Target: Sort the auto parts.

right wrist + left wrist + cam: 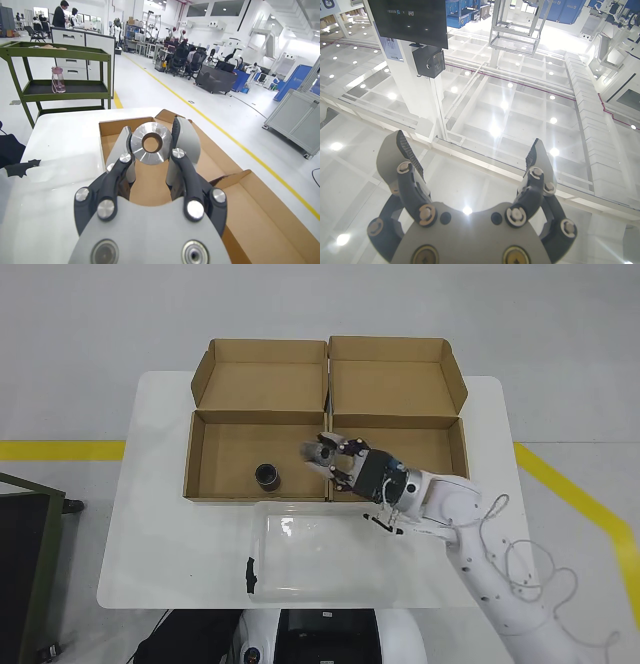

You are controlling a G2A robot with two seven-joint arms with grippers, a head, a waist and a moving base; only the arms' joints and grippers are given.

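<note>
right gripper [152, 128], clenched on a silver ring [150, 157], hangs by the wall [329, 424] between two boxes [225, 459]; next, i'd say, centre over one and release.

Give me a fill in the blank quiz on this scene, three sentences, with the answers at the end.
1. The silver ring is clamped in the ____ gripper.
2. The left gripper points at the ceiling with its jaws ____.
3. ____ cardboard boxes stand side by side on the white table.

Answers: right; open; Two
</note>
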